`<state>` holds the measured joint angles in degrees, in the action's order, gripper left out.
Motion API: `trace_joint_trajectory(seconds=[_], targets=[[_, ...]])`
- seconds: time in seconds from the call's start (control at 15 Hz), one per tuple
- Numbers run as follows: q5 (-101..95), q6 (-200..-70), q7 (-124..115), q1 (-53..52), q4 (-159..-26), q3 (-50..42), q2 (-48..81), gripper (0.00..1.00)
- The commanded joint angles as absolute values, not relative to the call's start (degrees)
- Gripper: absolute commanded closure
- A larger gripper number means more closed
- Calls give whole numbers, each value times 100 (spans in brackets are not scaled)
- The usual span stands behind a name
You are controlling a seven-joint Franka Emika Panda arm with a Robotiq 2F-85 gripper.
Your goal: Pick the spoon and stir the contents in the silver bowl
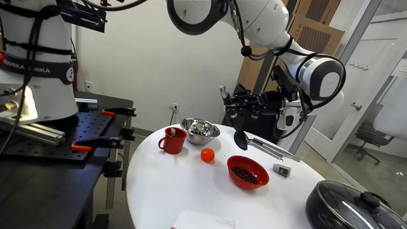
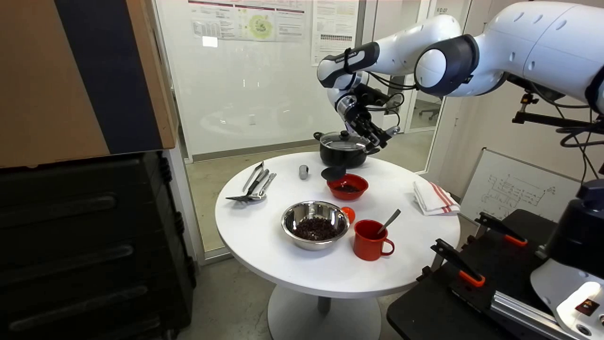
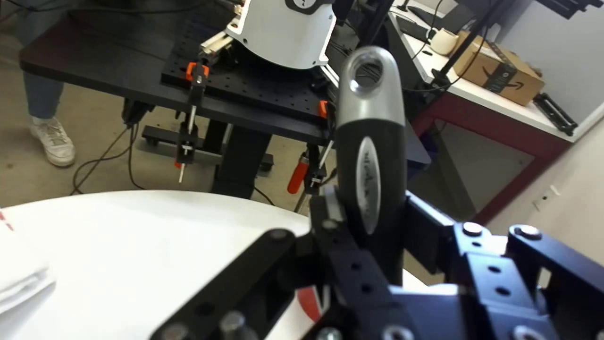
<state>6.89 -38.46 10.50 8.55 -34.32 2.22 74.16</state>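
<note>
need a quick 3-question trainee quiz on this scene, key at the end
1. Multiple choice. The gripper holds:
A) the pot lid
B) the black spoon
C) the folded towel

2. True or false: the spoon's scoop is outside the silver bowl.

3. Short answer. The silver bowl holds dark bits. Which other bowl shows similar bits inside?

Key
1: B
2: True
3: The red bowl
</note>
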Motion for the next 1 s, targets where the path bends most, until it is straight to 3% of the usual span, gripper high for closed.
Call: trace_joint_trajectory(seconds=[0.0,0.27,0.93], targets=[[1165,-3898,927,1094,-3434,371,7351,92],[877,-3880,1259,960,-3516,305,7285,92],[-1184,-5056,1162,-680,-4120,-42,7509,92]])
